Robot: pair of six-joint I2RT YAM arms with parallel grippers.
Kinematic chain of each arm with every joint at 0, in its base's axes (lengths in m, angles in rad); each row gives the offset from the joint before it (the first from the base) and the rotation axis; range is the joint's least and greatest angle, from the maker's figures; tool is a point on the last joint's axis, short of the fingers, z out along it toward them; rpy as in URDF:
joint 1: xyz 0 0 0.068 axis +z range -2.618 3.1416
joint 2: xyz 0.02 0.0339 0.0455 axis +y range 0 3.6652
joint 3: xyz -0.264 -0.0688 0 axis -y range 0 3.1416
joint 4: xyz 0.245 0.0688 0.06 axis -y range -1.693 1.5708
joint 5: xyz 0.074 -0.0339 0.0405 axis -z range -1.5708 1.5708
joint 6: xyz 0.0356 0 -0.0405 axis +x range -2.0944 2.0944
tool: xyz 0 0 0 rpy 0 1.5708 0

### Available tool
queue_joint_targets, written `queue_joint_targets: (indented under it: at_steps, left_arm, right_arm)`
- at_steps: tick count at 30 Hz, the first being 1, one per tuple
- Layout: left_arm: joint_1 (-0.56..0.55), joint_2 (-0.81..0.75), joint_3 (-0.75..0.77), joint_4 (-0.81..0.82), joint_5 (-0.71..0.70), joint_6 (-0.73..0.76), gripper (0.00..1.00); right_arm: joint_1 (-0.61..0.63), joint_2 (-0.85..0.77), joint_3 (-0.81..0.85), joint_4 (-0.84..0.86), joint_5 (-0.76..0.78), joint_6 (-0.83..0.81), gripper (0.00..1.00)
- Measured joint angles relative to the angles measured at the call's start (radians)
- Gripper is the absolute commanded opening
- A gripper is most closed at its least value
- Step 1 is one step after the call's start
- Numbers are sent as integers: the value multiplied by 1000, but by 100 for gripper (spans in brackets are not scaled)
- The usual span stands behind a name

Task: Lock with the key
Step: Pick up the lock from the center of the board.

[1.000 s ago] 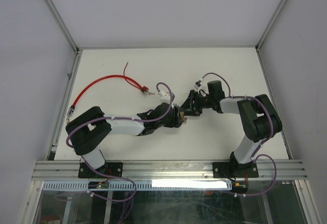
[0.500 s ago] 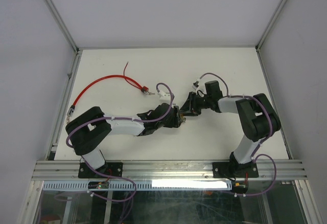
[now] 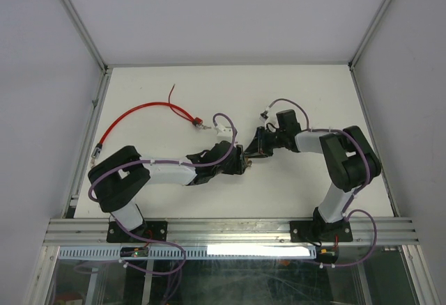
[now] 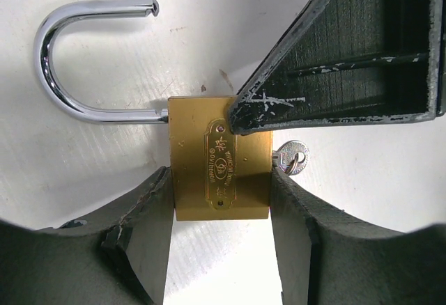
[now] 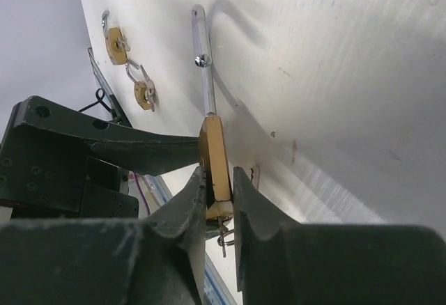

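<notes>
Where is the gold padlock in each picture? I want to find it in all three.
Top external: the padlock is a tiny brass speck in the middle, mostly hidden.
Left wrist: the padlock is in the centre, flat face showing, with black jaws on both sides.
Right wrist: the padlock is in the centre, seen edge-on between black jaws.
Shared landmark: its open silver shackle, clear in both wrist views.

Your white table and what it carries
You have a brass padlock at mid-table with its shackle open, a red cable at far left, and two smaller padlocks beyond.
</notes>
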Motion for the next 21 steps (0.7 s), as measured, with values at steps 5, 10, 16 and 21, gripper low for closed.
queue_joint_targets:
  at_steps: [5,10,16,21]
  left_arm:
    - [0,-10,-7,0,2,0,37]
    - [0,-37,-39,28,15,2,53]
    - [1,-79,-101,107,57,18,61]
    - [1,-142,-153,177,93,36,69]
  right_arm:
    - [0,0,14,-10,-11,-19,0]
    - [-1,0,17,-16,-40,-21,0]
    - [-14,0,17,-24,-77,-21,0]
    - [-38,-1,17,-25,-97,-24,0]
